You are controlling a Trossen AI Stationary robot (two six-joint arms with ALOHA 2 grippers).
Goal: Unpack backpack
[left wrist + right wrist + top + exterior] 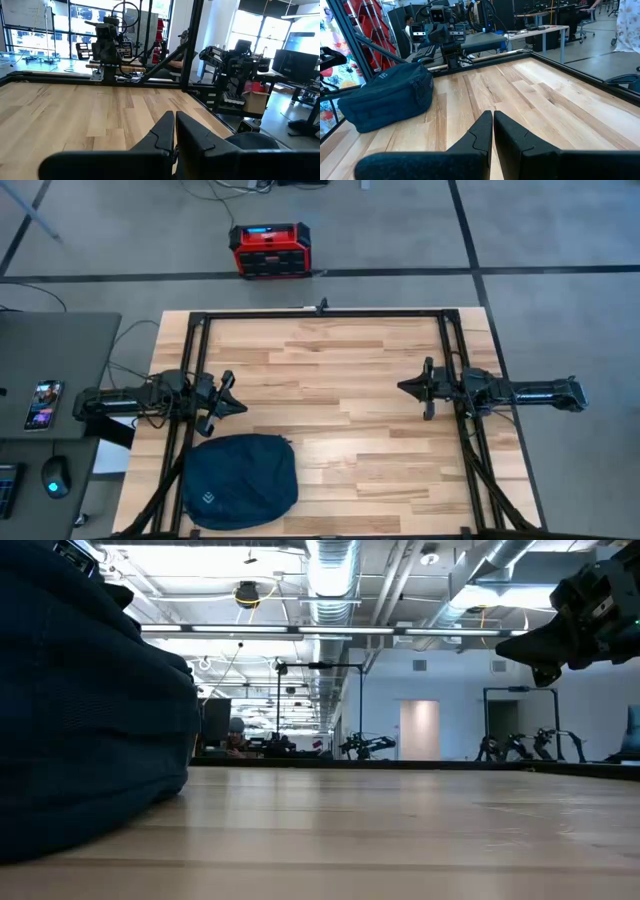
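Observation:
The dark navy backpack (240,482) lies flat on the wooden table near the front left corner, its pale diamond logo (207,500) facing up; it also shows in the right wrist view (387,95) and fills the left of the low view (90,710). My left gripper (240,405) hovers shut just beyond the backpack's far edge, pointing toward the table's right. My right gripper (404,387) hovers shut at the right side, pointing toward the table's left. Neither touches anything.
A red-black box (270,250) stands on the floor beyond the table's far edge. A black frame (320,315) runs around the table. A desk with a phone (45,404) and mouse (56,476) sits to the left. The bare wood of the table's middle (330,400) lies between the grippers.

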